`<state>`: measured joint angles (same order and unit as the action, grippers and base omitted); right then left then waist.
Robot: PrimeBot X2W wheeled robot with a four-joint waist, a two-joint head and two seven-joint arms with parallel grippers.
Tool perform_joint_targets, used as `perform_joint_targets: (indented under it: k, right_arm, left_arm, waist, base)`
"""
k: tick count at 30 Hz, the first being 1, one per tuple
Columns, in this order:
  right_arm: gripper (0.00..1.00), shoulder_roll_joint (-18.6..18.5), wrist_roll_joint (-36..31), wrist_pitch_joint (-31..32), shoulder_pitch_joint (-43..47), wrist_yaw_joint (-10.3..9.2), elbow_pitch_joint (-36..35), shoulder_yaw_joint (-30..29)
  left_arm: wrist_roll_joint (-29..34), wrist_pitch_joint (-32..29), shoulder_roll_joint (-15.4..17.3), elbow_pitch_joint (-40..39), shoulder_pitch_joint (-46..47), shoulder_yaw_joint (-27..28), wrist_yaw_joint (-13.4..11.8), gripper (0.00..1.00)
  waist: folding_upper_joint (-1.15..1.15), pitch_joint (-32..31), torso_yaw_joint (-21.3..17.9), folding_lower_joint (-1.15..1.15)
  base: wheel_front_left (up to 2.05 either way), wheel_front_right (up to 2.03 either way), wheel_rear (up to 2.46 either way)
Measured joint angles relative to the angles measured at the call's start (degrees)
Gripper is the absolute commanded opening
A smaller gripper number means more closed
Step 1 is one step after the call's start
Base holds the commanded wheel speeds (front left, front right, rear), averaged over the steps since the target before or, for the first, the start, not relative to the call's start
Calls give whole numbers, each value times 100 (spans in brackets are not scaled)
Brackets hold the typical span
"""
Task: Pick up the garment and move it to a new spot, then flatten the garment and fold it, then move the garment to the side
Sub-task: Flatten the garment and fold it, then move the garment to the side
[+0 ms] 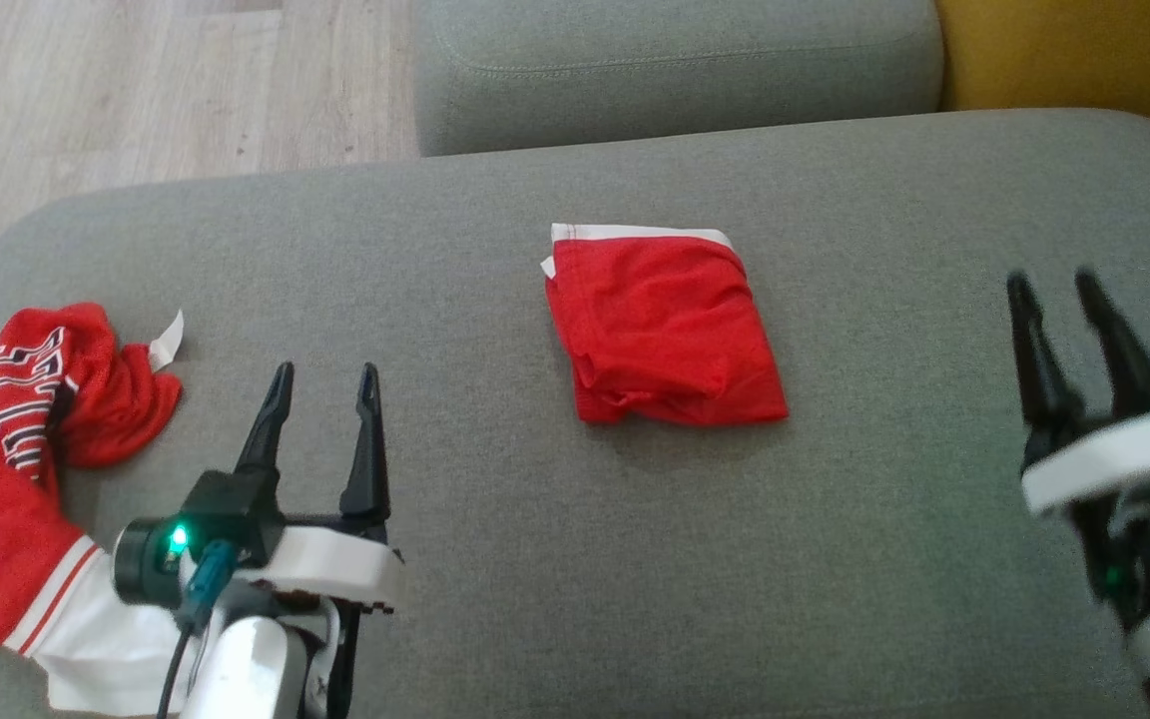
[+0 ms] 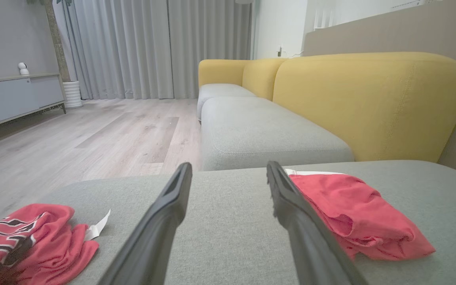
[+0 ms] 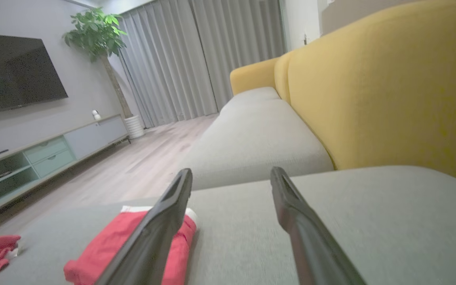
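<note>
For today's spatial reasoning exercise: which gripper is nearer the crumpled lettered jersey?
Left. The left gripper is just right of the jersey; the right gripper is far across the grey cushion, beyond the folded red garment.

Left end effector [image 1: 325, 372], right end effector [image 1: 1051, 279], long black fingers [image 1: 367, 449], white collars [image 1: 330, 565], green lights [image 1: 177, 540]; teal cable [image 1: 204, 591]

Grey fabric sofa cushion [image 1: 835, 559]: a folded red garment [image 1: 660, 325] lies between left gripper [image 1: 323, 384] and right gripper [image 1: 1051, 280]; a crumpled red-and-white jersey [image 1: 26, 469] lies just outside the left.
</note>
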<state>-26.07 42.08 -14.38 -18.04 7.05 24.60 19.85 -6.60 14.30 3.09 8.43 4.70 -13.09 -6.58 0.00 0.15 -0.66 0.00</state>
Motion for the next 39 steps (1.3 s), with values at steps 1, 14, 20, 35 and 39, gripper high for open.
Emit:
perform_joint_targets:
  k: [1, 14, 20, 35, 39]
  right_arm:
    - [100, 135, -244, 0, 208, 0, -38, -215]
    - [100, 1099, -1700, 57, 1268, 0, -353, -1318]
    - [100, 1115, -1648, 430, 1078, 0, -280, -1227]
    - [100, 715, -547, 1908, -1903, 1, 1697, 31]
    - [100, 664, -79, 2407, -2294, 1, 2346, 315]
  left_arm:
    - [20, 0, 0, 47, -7, 33, 0, 100]
    - [146, 0, -5, 129, -124, 113, 10, 100]
    - [199, 0, -9, 125, -108, 90, 4, 100]
    - [33, 0, -32, 108, 412, -497, -177, 100]
    - [-25, 0, -33, 109, 431, -667, -260, 100]
  waist:
    - [0, -9, -7, 0]
    - [0, -2, 47, 0]
    - [0, 104, 129, 0]
    - [0, 760, 869, 0]
    - [0, 896, 1171, 0]
  base:
    - [0, 0, 0]
    - [0, 0, 0]
    - [0, 0, 0]
    - [0, 0, 0]
    - [0, 0, 0]
